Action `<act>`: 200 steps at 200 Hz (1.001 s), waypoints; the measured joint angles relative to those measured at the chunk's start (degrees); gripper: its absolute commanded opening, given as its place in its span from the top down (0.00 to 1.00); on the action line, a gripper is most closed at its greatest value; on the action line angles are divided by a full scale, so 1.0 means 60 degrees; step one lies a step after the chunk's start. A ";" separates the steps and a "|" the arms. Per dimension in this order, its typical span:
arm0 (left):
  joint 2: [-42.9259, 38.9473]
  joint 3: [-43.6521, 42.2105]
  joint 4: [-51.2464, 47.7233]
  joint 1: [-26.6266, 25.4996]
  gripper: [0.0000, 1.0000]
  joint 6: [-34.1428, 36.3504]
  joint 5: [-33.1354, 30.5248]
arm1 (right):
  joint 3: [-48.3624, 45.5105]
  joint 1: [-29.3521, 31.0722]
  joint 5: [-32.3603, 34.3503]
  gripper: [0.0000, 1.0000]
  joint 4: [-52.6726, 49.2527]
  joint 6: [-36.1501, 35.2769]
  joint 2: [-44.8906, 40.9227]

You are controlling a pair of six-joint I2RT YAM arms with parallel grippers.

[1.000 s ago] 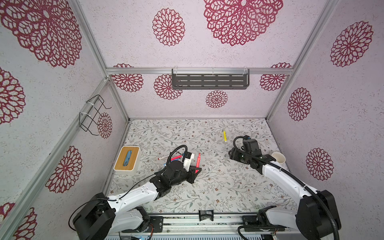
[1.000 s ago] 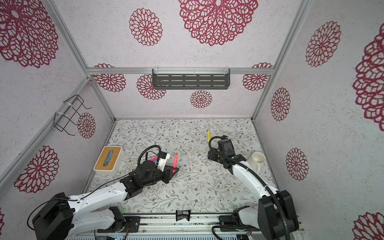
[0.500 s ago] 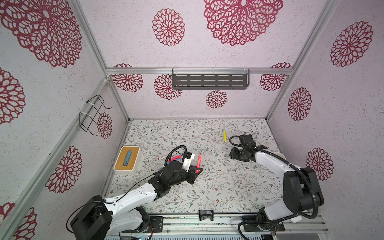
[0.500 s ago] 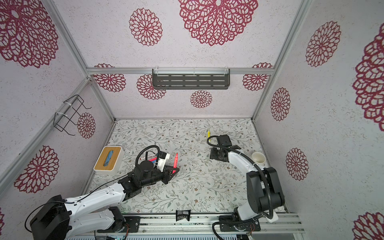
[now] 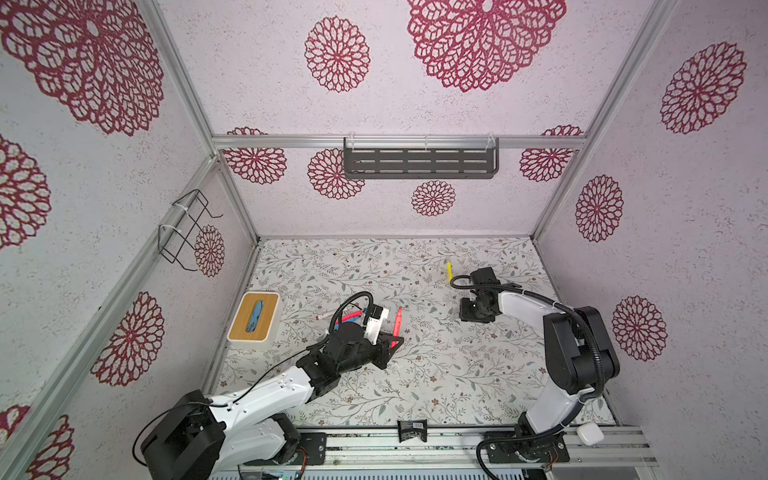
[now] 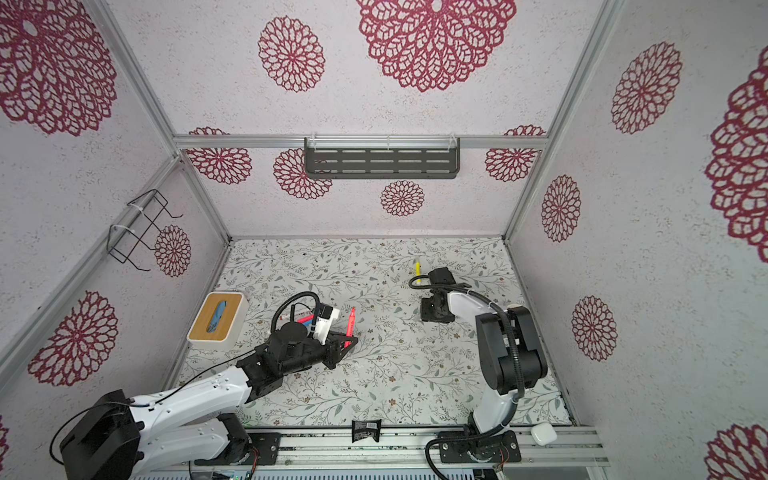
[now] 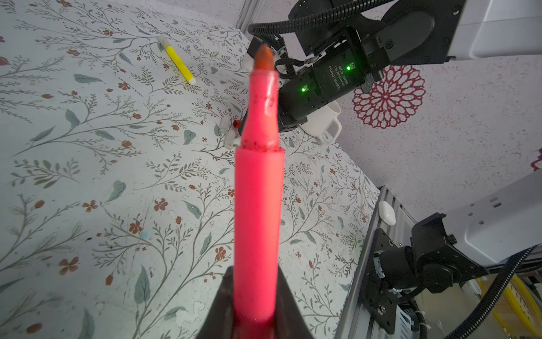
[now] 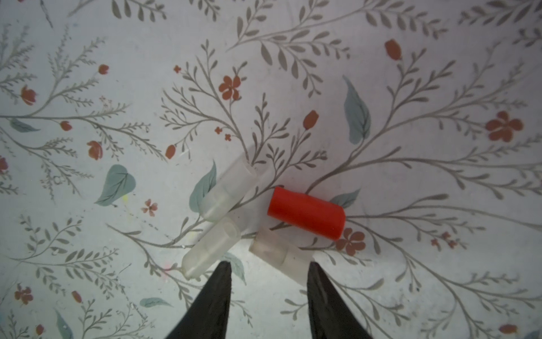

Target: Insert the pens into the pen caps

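My left gripper [image 5: 392, 341] [image 7: 255, 320] is shut on the base of a red pen [image 7: 258, 205], which stands up uncapped, tip [image 5: 399, 311] away from the gripper. My right gripper [image 8: 268, 264] [image 5: 476, 316] points down at the pen caps and is open. A red cap [image 8: 306, 212] and three clear caps [image 8: 228, 190] [image 8: 209, 249] [image 8: 278, 258] lie on the mat; the nearest clear one reaches to one fingertip. A yellow pen [image 5: 449, 270] lies behind the right gripper. More pens [image 5: 351, 318] lie behind the left wrist, partly hidden.
A white mug [image 7: 321, 121] stands to the right of the right gripper. A wooden-lidded box [image 5: 254, 316] sits by the left wall. A small white case [image 5: 590, 432] rests on the front rail. A dark shelf [image 5: 419, 162] and a wire rack [image 5: 183, 230] hang on the walls.
The right arm has drawn back and raised its elbow, bringing its gripper down over the caps. The left arm and the red pen have stayed put.
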 measured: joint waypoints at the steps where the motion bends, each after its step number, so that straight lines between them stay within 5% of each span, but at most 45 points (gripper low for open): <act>1: 0.0000 0.0000 0.0000 0.0000 1.00 0.0000 0.0000 | 0.0004 -0.0004 0.0000 0.56 -0.0004 -0.0004 0.0004; 99: 0.0040 0.0000 0.0015 0.0018 1.00 0.0160 -0.0109 | 0.0084 -0.0015 0.0087 0.62 0.0011 -0.0306 0.0280; 200: 0.0044 0.0000 0.0018 0.0018 1.00 0.0182 -0.0120 | -0.0543 0.0164 0.0080 0.79 0.0561 -0.0306 0.0102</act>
